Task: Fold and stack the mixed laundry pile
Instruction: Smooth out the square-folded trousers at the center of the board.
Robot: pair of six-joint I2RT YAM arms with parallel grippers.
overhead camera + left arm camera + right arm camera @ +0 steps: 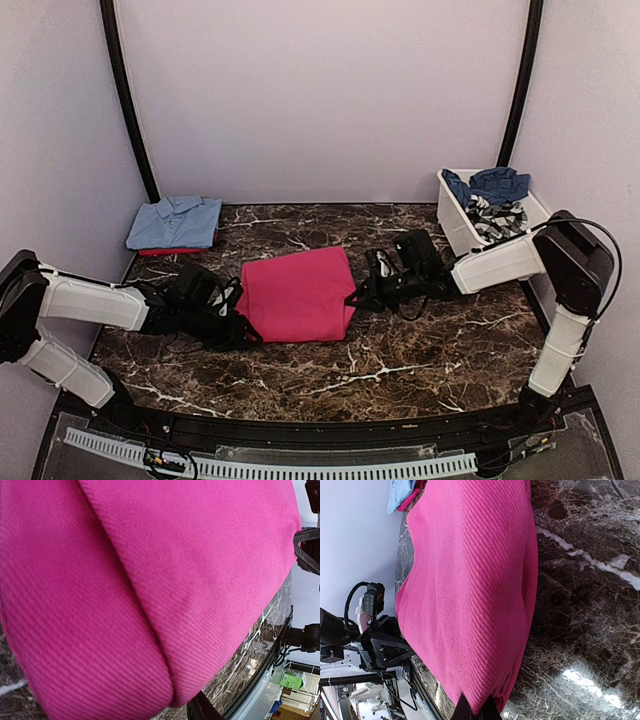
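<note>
A folded magenta-pink garment [297, 293] lies flat in the middle of the dark marble table [420, 350]. My left gripper [243, 326] is at its near-left corner. In the left wrist view the pink cloth [150, 580] fills the frame and only one dark fingertip [199, 711] shows under the fold; the gripper is partly open. My right gripper [353, 298] is at the garment's right edge. In the right wrist view its gripper [474, 711] pinches the pink corner [470, 605]. A folded light blue shirt [175, 222] lies at the back left.
A white tub [462, 232] stands at the back right and holds a navy-blue garment [490, 184] and a grey-and-white patterned one [496, 218]. A red cloth edge [160, 251] shows under the light blue shirt. White walls close in the sides and back.
</note>
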